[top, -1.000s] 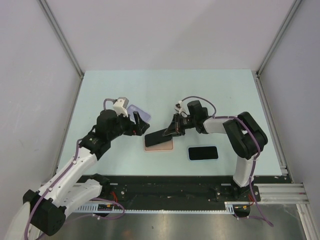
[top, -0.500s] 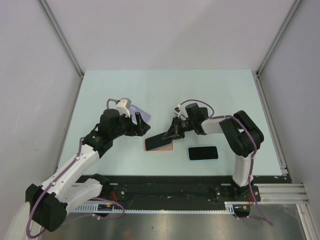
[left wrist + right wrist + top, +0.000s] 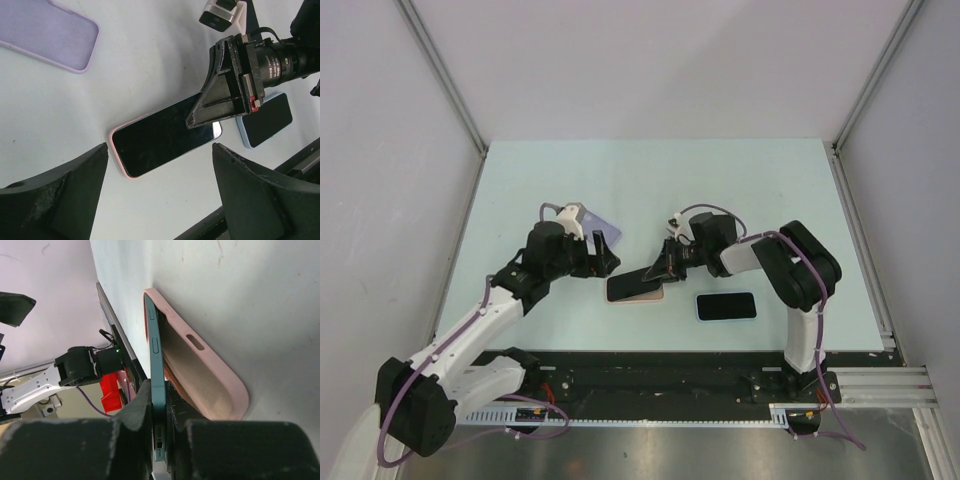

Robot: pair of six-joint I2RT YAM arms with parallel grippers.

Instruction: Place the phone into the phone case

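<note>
Two arms are working over the pale table. The step in hand is sliding the phone into the pink case. The right gripper is pinching the right end of the phone, closed tight with one finger on the screen and one on the back. The phone is leaning: its left end is sitting in the case, and its right end is lifted above it. I think the next move is asking for the right end to go down flat, then a push until it snaps in. The left gripper is hanging wide open just left of the case, holding nothing and touching nothing. A purple case is lying farther back on the left, and a second phone is lying near the arms on the right.
</note>
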